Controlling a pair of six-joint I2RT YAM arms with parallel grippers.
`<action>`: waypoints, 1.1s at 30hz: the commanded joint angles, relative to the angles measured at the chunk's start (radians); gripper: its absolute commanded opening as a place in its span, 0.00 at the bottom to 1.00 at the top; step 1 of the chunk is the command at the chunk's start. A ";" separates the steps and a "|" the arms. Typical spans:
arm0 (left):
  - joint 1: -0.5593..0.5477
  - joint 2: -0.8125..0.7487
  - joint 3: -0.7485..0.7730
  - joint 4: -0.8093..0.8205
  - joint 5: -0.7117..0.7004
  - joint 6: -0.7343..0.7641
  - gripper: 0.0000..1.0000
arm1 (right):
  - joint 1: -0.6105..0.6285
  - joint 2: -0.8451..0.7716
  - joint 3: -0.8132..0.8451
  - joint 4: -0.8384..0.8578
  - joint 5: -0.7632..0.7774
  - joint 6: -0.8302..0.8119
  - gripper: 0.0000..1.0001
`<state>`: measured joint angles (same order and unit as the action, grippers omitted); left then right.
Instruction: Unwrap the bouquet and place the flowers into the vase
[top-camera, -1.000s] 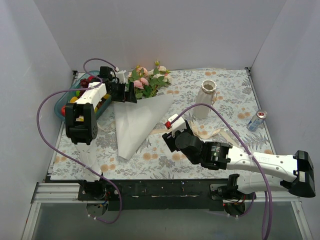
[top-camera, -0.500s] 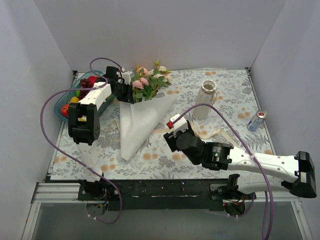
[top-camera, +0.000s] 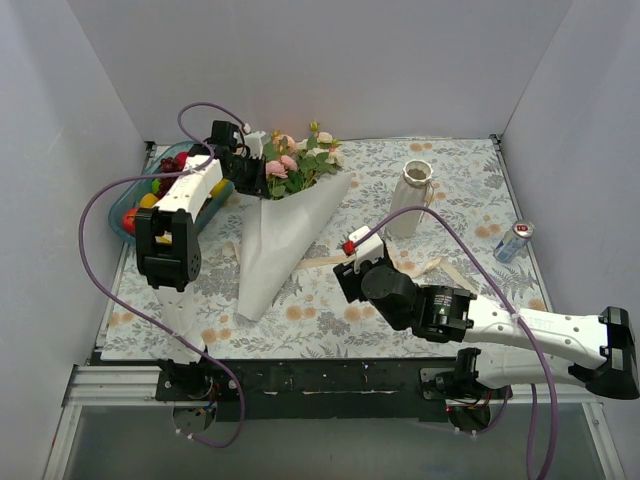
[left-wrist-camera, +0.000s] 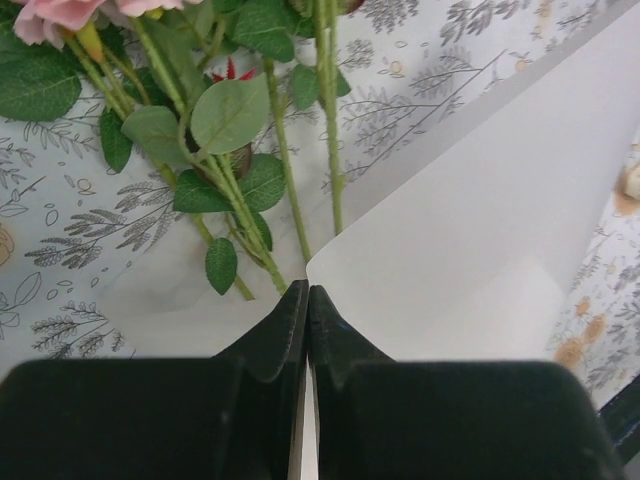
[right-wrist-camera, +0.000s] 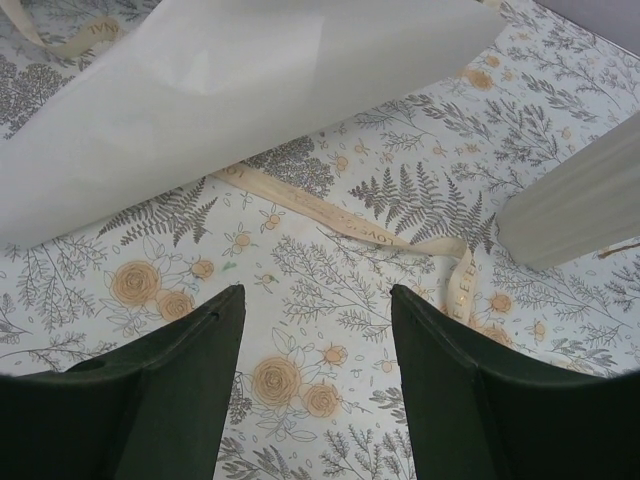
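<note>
At the near side, the right gripper (right-wrist-camera: 315, 292) is held high over the floral-print tablecloth (top-camera: 470, 165). Its dark fingers (right-wrist-camera: 200, 350) are spread wide, and nothing is held or touched by them. A loose cream ribbon (right-wrist-camera: 345, 222) is seen flat on the cloth just ahead of these fingers. It runs from the paper's edge toward the small white ribbed ceramic vase (top-camera: 411, 195). The vase stands upright to the right, apart from the gripper. A small silver drink can (top-camera: 513, 241) is placed further right, near the table's edge.

The white translucent paper cone (top-camera: 275, 240) is laid across the middle of the cloth, with its point toward the near left and its mouth toward the back. The green-stemmed pink and cream roses (top-camera: 295, 162) are spread out of that mouth onto the cloth, well apart from the vase.

At the far left, the left gripper (left-wrist-camera: 308, 292) is set at the cone's mouth, just below the stems and leaves. Its fingers (left-wrist-camera: 280, 340) are pressed together, and the paper's edge is pinched between them. A blue tray of colourful fruit (top-camera: 150, 190) is seen behind the left arm.
</note>
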<state>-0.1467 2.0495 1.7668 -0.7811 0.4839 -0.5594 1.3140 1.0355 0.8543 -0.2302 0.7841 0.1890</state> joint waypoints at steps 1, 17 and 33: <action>-0.024 -0.110 0.086 -0.075 0.077 -0.030 0.00 | 0.005 -0.035 -0.003 0.028 0.029 0.023 0.67; -0.168 -0.150 0.281 -0.190 0.266 -0.076 0.40 | 0.007 -0.057 0.025 -0.021 0.063 0.015 0.68; 0.041 -0.157 0.214 -0.173 0.222 0.007 0.98 | 0.050 0.053 0.112 -0.063 0.127 -0.042 0.75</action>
<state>-0.2111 1.9503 2.0518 -0.9421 0.7147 -0.6025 1.3247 1.0565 0.9028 -0.2909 0.8520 0.1738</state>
